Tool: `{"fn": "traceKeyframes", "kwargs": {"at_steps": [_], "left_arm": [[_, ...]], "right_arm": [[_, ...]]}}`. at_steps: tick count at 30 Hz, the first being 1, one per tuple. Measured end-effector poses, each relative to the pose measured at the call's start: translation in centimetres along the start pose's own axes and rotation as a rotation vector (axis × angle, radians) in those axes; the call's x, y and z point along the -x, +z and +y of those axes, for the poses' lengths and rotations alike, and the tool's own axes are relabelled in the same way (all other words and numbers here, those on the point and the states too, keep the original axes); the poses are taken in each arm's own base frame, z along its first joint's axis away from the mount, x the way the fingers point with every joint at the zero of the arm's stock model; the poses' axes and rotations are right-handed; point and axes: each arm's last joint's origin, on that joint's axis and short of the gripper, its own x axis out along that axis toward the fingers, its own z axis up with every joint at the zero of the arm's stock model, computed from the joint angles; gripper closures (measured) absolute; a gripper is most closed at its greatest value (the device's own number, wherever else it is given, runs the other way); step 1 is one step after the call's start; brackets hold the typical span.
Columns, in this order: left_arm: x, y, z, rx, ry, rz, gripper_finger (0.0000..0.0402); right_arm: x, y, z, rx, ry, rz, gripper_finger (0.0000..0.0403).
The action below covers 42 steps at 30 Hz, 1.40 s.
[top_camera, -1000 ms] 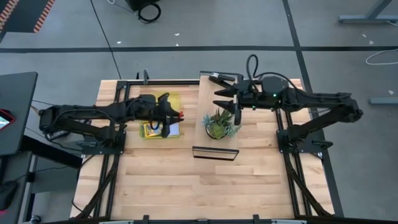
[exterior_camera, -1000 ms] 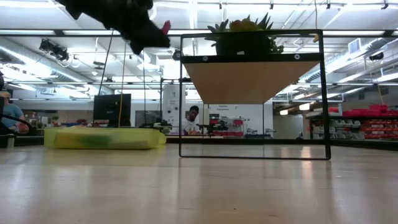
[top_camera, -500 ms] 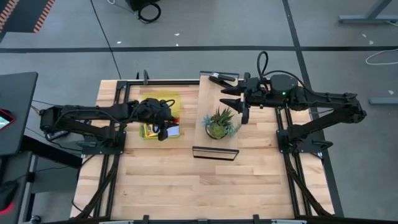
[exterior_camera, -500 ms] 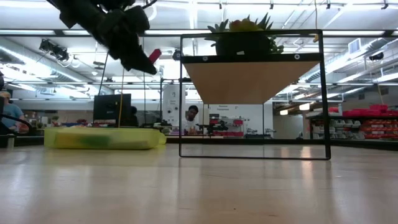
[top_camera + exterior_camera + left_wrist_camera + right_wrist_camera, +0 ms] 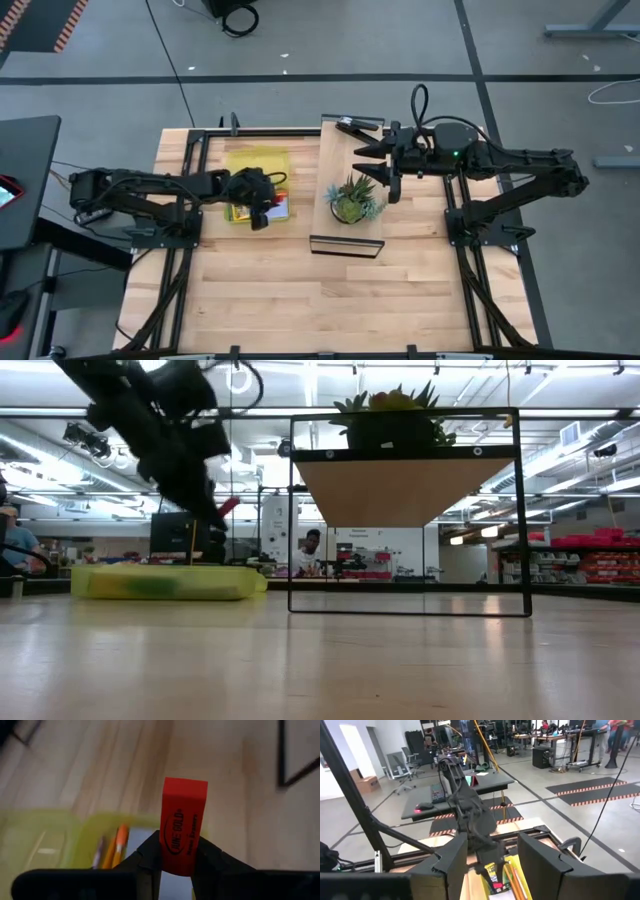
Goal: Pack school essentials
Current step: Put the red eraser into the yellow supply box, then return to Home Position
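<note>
My left gripper is shut on the tiny red block and hovers just above the open yellow-green case at the table's far left. Inside the case lie the orange and pink pencils and the pale blue pad. The low view shows the gripper slanting down over the case, with the block clear of it. My right gripper is open, in the air at the far side of the green spiky plant. My left gripper pinches the red block by its lower end between the two fingers, which sit on its two narrow sides. The fingers slant down from above. Most of the block sticks out past the fingertips. It is lifted clear, above the case.
The plant stands on a raised wooden shelf in a black frame at the table's middle, seen in the low view as a black rectangle. Bare wood spreads over the near half of the table. People sit in the room beyond.
My left gripper has come down toward the yellow-green case, drawing slightly toward the table's left, with the red block still in its fingers. My right gripper has pulled back a little toward the table's right, away from the plant, then held still.
</note>
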Motion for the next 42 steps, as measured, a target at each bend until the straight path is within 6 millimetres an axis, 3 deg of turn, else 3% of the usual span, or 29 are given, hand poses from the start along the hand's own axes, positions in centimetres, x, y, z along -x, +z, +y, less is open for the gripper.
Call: {"fn": "traceKeyframes", "kwargs": {"at_steps": [16, 32, 42], "left_arm": [[-4.5, -2.4, 0.5, -0.030, 0.021, 0.219, 0.0312], [-4.3, -1.8, 0.6, -0.028, 0.015, 0.282, 0.0219], [-2.7, -0.1, 0.7, -0.022, -0.015, 0.329, 0.0244]], "right_arm": [[0.2, -0.1, 1.2, -0.038, -0.004, -0.009, 0.0222], [0.3, -0.1, 1.4, -0.008, -0.014, -0.013, 0.0222], [2.6, 1.2, 1.2, 0.094, -0.009, -0.079, 0.0222]]}}
